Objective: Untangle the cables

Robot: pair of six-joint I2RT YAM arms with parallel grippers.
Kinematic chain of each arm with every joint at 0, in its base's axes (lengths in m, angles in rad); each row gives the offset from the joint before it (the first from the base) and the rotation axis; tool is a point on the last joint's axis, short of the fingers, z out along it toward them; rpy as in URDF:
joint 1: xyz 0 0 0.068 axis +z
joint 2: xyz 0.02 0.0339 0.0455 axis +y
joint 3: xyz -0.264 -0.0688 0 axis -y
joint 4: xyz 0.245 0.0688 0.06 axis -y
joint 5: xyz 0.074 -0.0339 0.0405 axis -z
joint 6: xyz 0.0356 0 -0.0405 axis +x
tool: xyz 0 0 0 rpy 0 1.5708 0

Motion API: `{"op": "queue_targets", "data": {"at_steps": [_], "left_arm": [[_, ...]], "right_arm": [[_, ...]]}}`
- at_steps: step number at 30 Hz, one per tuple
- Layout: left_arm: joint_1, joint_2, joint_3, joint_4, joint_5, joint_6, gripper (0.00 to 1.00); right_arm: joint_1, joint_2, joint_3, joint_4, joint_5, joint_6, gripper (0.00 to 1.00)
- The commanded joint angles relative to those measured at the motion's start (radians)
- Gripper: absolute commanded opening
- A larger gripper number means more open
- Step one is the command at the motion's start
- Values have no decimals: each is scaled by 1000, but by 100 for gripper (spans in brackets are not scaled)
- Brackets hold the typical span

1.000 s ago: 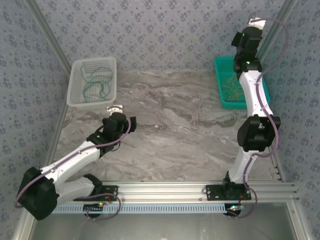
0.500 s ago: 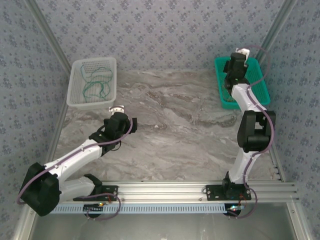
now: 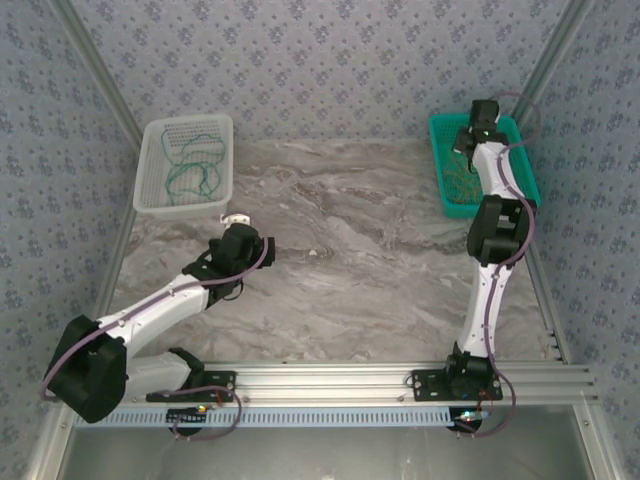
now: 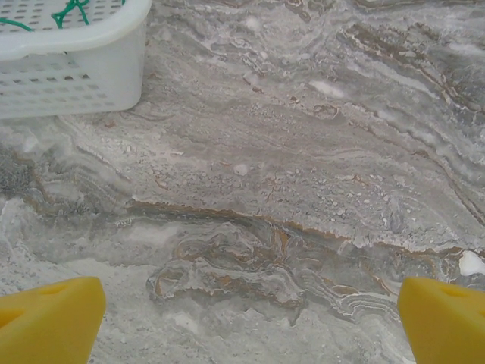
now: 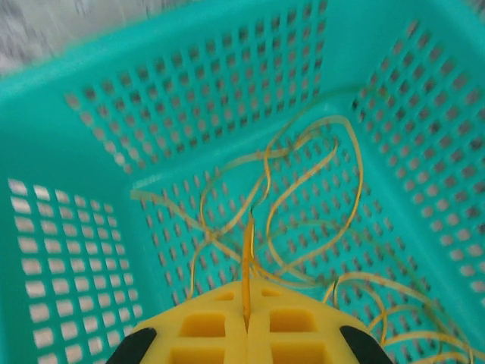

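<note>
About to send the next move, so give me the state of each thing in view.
left tool: open, holding nothing, above the table.
right tool: shut on a strand of the yellow cables, down in the teal basket.
yellow cables: loose loops in the teal basket, one strand pinched.
green cables: loose loops lying in the white basket.
white basket: upright on the table.
teal basket: upright on the table.

- A white basket (image 3: 186, 208) holding green cables (image 3: 192, 178) was seen at the table's (image 3: 350, 230) far left.
- A teal basket (image 3: 443, 175) with yellow cables (image 3: 462, 186) was seen far right.
- The left gripper (image 3: 233, 217) was seen just beside the white basket; the right gripper (image 3: 484, 108) was held over the teal one.
</note>
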Motion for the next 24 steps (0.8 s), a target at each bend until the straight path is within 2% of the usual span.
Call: {"op": "queue_targets", "data": {"at_steps": [1,4,6,10,12,14,20,22,24], "left_arm": [[14,18,55,35,23,-1,99],[14,27,69,27,27,5,99],[15,26,70,27,27,8,99],[16,28,70,31,24,6,99],[17,28,68,31,23,5,99],[18,28,69,30,23,3,99],[58,-28,94,-12,1,39,99],[92,-60,93,-11,6,56,99],[130,-95,89,-5,-1,76,99]], "right_arm": [[-12,56,47,-206,-55,37,0],[-31,83,51,-220,-105,60,1],[-37,84,40,-206,-155,64,6],[-23,48,27,-197,-178,37,33],[-11,-6,-5,-171,-153,24,47],[-4,-55,-28,-161,-136,24,55],[22,-261,-147,-134,-59,39,64],[38,-346,-206,-129,-3,46,76],[57,-452,-320,-86,12,45,81]]}}
